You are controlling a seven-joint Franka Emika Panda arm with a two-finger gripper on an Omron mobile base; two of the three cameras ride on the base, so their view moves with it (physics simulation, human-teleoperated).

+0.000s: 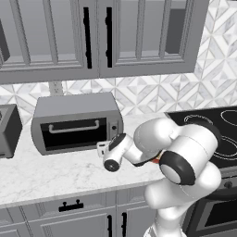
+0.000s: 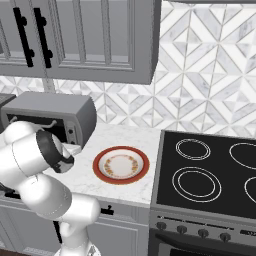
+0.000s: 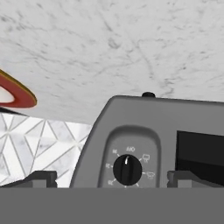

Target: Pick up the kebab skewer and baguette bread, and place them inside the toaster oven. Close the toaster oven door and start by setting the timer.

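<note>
Grey metal toaster oven (image 1: 76, 121) on the marble counter (image 1: 55, 173), against the far wall; its black glass toaster oven door (image 1: 74, 131) is shut. Gripper (image 3: 111, 178), jaws spread wide and holding nothing, faces the knob panel at the oven's right end, its fingertips (image 3: 38, 177) either side of a black dial (image 3: 127, 169). Red-rimmed plate (image 2: 121, 165) lies right of the oven, left of the black cooktop (image 2: 210, 172).
</note>
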